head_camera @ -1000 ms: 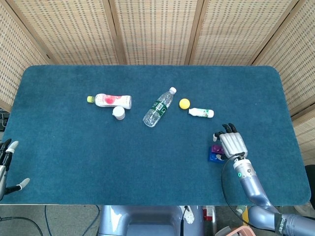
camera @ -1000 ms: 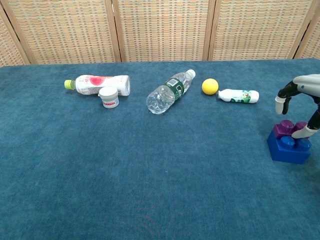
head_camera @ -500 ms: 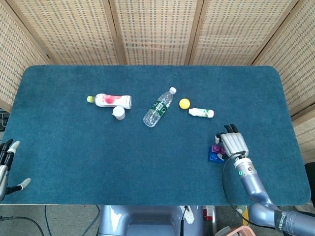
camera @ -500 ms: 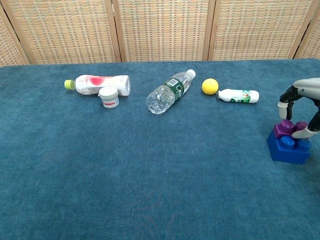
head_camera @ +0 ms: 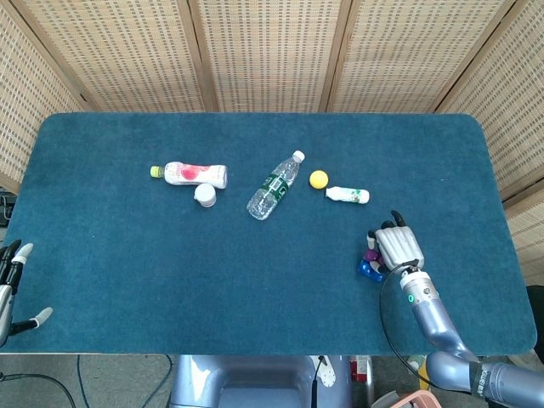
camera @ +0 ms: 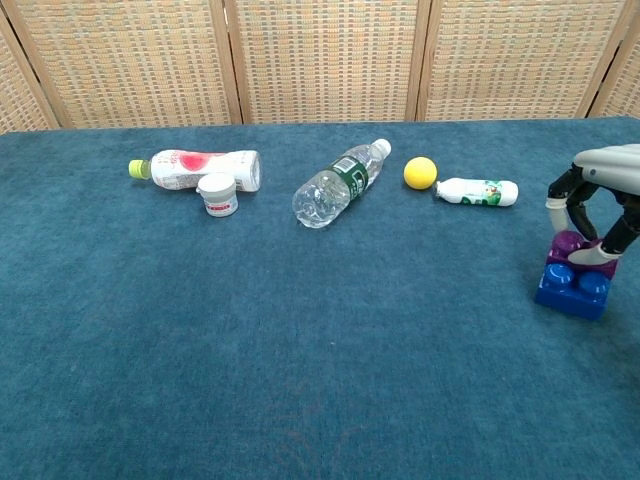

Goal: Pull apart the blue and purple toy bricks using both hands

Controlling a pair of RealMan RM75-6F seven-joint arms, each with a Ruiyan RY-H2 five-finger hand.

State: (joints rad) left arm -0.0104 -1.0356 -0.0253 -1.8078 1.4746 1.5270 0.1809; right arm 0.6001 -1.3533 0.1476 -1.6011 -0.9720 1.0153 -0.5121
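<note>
Right hand (camera: 598, 200) sits over the joined bricks at the counter's (head_camera: 127, 280) right near side, its fingers (camera: 555, 205) curled down and pinching the purple brick (camera: 570, 243), which remains seated on the blue brick (camera: 572, 290). The blue brick is tilted, with one edge raised off the counter. Left hand (head_camera: 12, 280) hangs off the counter's left near corner, fingers spread, holding nothing. Two bottles, a jar, a yellow ball (head_camera: 318, 178) and a small bottle lie mid-counter, well apart from the bricks.

At the right edge, the right hand (camera: 598, 205) pinches the purple brick (camera: 575, 248). It sits atop the blue brick (camera: 572, 289). Both are tilted.
</note>
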